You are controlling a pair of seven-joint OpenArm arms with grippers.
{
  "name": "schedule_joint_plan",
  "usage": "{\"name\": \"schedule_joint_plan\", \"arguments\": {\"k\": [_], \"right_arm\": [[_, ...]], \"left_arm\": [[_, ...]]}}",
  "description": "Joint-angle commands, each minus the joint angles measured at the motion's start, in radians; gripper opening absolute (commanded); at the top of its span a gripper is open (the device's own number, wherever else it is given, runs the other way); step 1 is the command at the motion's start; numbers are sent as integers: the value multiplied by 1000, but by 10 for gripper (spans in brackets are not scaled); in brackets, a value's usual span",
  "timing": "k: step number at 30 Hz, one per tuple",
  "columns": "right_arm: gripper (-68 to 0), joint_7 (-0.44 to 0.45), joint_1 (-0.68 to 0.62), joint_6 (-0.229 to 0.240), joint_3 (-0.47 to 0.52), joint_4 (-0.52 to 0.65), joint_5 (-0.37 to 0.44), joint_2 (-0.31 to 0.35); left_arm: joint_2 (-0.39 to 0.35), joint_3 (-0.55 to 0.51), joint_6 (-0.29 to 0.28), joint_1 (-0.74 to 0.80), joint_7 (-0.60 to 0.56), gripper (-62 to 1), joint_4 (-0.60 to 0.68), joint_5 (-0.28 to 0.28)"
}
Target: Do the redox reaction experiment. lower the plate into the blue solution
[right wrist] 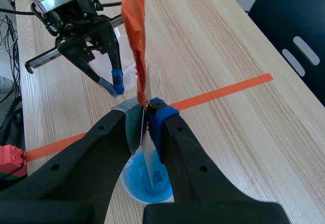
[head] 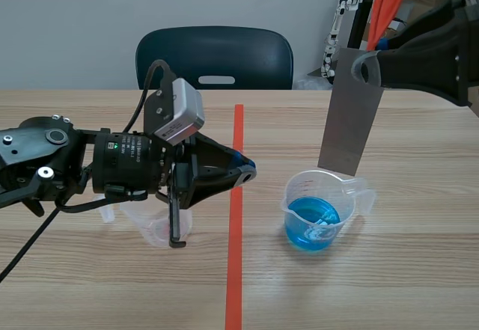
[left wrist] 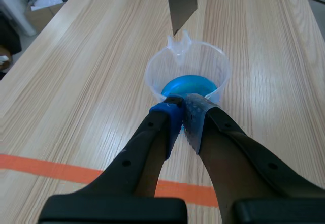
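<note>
Beaker [head: 323,210] sits right of the tape line [head: 235,225], solution [head: 310,224] in it. Plate [head: 350,113] hangs upright over the beaker's far rim, top end pinched in right gripper [head: 365,68]. Left gripper [head: 251,170], tips together, just left of beaker, over the line. Second cup [head: 161,229] under left arm, left of line. Chair [head: 214,57] behind the table's far edge.

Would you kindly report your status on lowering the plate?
Right jaws shut on plate, upright above beaker, not yet in blue solution. Left jaws shut, empty, close by beaker. Path down looks clear.
</note>
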Motion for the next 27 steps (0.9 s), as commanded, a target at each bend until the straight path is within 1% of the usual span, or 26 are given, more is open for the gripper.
{"name": "schedule_joint_plan", "arguments": {"k": [1,4,8,11,16,20,22,25,27], "right_arm": [[-669,20,10,8,19,11,12,5],[-669,31,3,8,18,11,2,5],[-669,55,-6,8,18,11,-38,-1],[-669,57,-6,8,18,11,-38,-1],[-669,56,-6,8,18,5,-45,-16],[-669,57,-14,8,18,-31,-77,-54],[-669,57,-23,8,18,-50,-98,-73],[-669,59,-23,8,18,-74,-133,-100],[-669,68,-23,8,18,-89,-147,-111]], "left_arm": [[-40,-37,0,26,-43,-569,15,-14],[-93,-89,1,85,-115,-569,15,-14],[-167,-177,3,191,-245,-569,15,-14],[-218,-251,3,285,-341,-569,15,-14],[-275,-390,3,465,-452,-569,14,-14],[-279,-509,3,630,-547,-569,14,-14],[-271,-559,20,711,-593,-569,14,-10],[-246,-623,71,824,-607,-569,13,-6],[-216,-658,108,890,-610,-569,13,-2]]}}
